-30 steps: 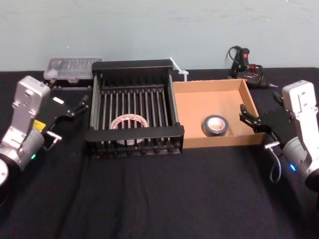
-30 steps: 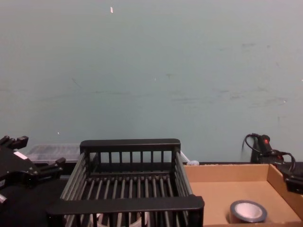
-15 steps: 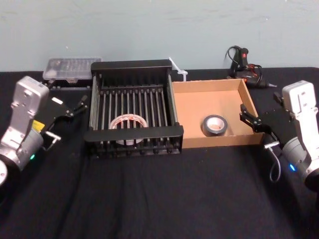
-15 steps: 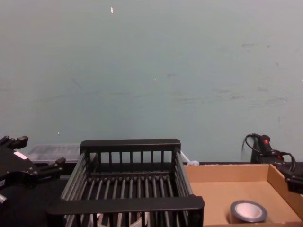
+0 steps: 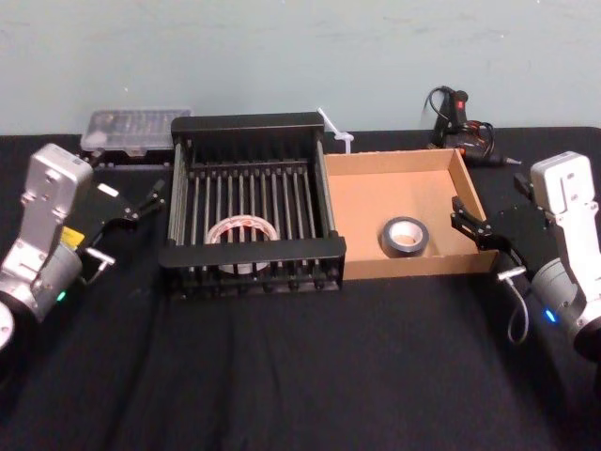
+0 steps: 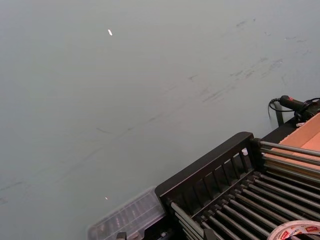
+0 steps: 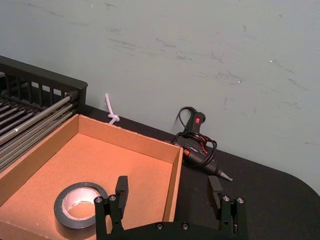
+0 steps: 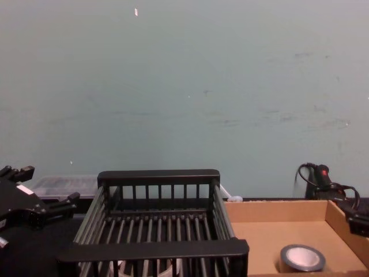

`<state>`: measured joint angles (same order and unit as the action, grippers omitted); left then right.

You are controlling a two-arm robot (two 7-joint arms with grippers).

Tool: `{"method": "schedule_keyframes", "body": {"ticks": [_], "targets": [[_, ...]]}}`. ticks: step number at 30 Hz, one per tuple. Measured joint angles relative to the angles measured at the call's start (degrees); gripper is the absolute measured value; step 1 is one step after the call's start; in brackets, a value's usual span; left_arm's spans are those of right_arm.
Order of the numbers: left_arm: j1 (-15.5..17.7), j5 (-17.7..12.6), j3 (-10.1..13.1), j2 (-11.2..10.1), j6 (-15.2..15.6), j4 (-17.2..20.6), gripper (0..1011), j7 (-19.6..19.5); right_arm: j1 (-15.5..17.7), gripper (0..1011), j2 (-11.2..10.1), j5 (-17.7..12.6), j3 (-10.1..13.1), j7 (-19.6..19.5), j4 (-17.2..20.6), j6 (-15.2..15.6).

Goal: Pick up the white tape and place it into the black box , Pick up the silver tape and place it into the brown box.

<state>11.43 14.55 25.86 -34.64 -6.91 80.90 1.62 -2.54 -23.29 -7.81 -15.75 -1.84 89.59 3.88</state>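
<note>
Scuffed pale teal wall [image 8: 230, 86] behind black-clothed table [image 5: 310, 376].

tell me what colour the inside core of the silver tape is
Pale whitish, ringed by the dark grey outer wrap of the silver tape; the right wrist view shows it best.

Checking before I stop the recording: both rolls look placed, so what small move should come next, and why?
Probably just draw both arms back. The white tape lies in the black box, the silver tape in the brown box; left gripper and right gripper are open and empty.
</note>
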Motion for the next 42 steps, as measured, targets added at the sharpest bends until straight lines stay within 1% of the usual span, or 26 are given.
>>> {"method": "schedule_keyframes", "body": {"ticks": [42], "targets": [[0.0, 0.0, 0.0, 0.0, 0.0, 0.0, 1001, 0.0, -0.1, 1002, 0.0, -0.1, 0.0, 0.1, 0.0, 0.0]]}}
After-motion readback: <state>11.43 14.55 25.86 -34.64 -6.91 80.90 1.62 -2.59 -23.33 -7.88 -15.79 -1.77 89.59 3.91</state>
